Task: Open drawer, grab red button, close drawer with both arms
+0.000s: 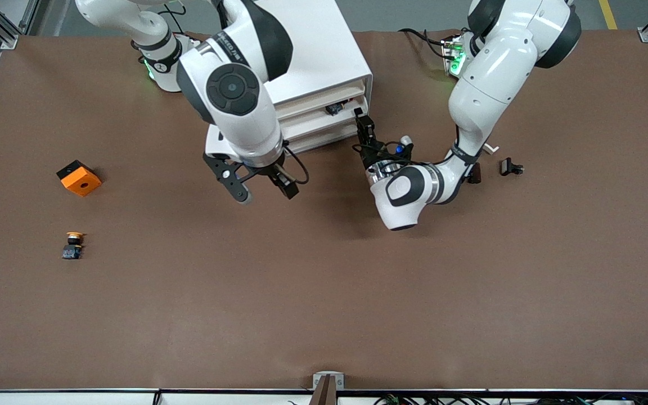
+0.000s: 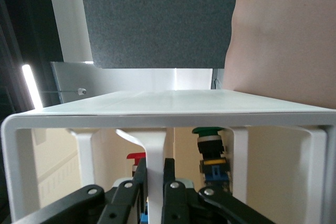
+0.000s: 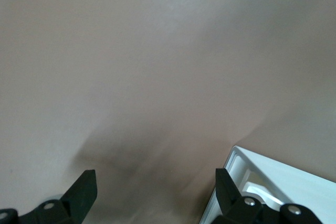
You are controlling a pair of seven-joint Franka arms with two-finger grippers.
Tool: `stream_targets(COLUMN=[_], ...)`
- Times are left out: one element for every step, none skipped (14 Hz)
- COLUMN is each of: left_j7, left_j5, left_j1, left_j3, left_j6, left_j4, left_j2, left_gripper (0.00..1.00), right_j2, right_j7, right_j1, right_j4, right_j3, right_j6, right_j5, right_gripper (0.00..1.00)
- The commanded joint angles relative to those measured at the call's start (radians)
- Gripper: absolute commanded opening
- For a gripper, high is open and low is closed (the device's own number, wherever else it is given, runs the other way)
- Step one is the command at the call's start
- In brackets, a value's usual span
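Right now the red-capped button sits inside the white drawer unit, just past the left gripper, which is pinched shut on a drawer handle. Bare table spreads wide nearer the front camera. The right gripper hangs spread wide, empty, over the table before the unit.

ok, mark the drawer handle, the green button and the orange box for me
drawer handle (image 2: 155, 153), left wrist view, on its white stem above the jaws.
green button (image 2: 208, 130), left wrist view, on its cap.
orange box (image 1: 79, 178), front view, on its top face.
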Motion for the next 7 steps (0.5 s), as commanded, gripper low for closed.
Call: stream_targets(left_j7=[-0.015,-0.016,-0.016,-0.016,-0.016,-0.015,-0.015], left_j5=[-0.057,-0.076,-0.088,-0.091,-0.091,-0.090,-0.091], left_j1=[0.046,0.065,0.079,0.092,0.102,0.112,0.122], left_j3=[0.003,0.003,0.003,0.003,0.003,0.003,0.003], left_j6=[0.023,0.029,0.037,0.050,0.055,0.061,0.070], left_j4=[0.012,0.012,0.012,0.014,0.015,0.031,0.037], left_j2=[-0.023,-0.020,-0.019,-0.020,-0.022,-0.020,-0.020], left_gripper=[0.05,0.05,0.05,0.05,0.05,0.05,0.05], right_j2=[0.037,0.039,0.041,0.044,0.047,0.048,0.050], right_j7=[0.014,0.016,0.017,0.017,0.017,0.017,0.019], right_j1=[0.049,0.072,0.082,0.094,0.112,0.117,0.131], right_j4=[0.030,0.030,0.030,0.030,0.030,0.030,0.030], right_j3=[-0.009,-0.009,-0.009,-0.009,-0.009,-0.009,-0.009], right_j6=[0.039,0.041,0.042,0.047,0.051,0.053,0.053], right_j5=[0.006,0.003,0.003,0.003,0.003,0.003,0.003], right_gripper=[1.00,1.00,1.00,1.00,1.00,1.00,1.00])
